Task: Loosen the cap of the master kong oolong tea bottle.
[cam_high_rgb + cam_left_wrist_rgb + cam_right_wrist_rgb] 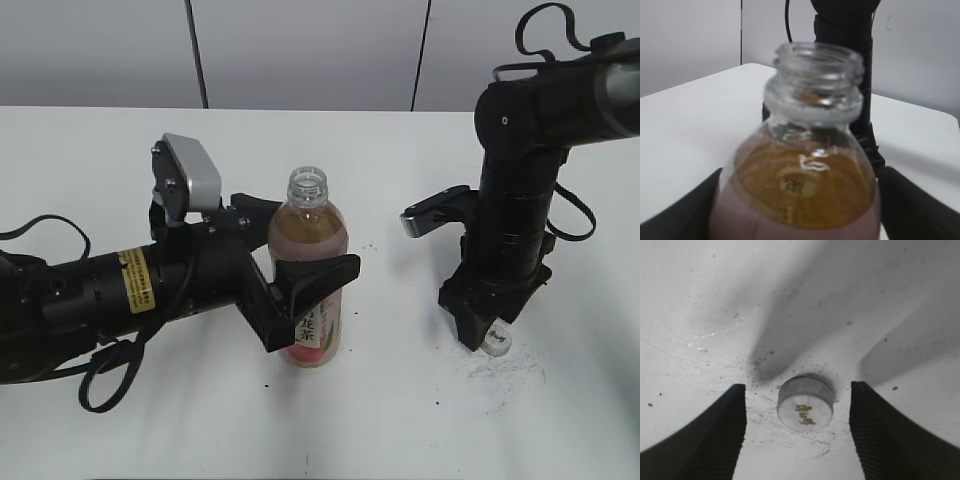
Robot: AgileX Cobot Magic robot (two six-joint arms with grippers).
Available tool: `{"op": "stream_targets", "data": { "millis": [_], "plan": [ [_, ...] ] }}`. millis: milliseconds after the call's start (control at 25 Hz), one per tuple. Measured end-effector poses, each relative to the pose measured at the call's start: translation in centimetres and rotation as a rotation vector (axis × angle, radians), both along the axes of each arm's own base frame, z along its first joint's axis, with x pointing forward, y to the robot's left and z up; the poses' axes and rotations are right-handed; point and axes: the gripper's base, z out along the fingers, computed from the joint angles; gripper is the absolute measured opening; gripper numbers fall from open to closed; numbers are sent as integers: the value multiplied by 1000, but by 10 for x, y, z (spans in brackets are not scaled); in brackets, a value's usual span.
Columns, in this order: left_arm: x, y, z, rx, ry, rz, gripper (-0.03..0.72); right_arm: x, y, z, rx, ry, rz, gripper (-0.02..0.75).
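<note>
White tabletop (pixel 400 420) spreads wide around you, with pale wall panels behind its far edge; you have open room in front and between the two arms, though dark specks and scuffs mark the surface on the right. Your bottle (pixel 308 262) stands upright near the middle, long axis vertical, its bare threaded mouth pointing up with no cap on it; amber tea fills it to the shoulder. Your left gripper (pixel 300 262) reaches in from the left with its jaws spread on either side of the bottle's body; you cannot tell whether they press it. Your cap (pixel 805 404) lies flat on the table well to the right of the bottle, logo up. Your right gripper (pixel 797 432) hangs over it, jaws parted with clear gaps either side, holding nothing.
</note>
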Motion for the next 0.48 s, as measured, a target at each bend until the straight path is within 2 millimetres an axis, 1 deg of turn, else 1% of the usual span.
{"op": "stream_targets", "data": {
  "millis": [240, 480],
  "plan": [
    [-1, 0, 0, 1, -2, -7, 574, 0, 0, 0, -1, 0, -3, 489],
    [1, 0, 0, -6, 2, 14, 586, 0, 0, 0, -1, 0, -4, 489]
  ]
}}
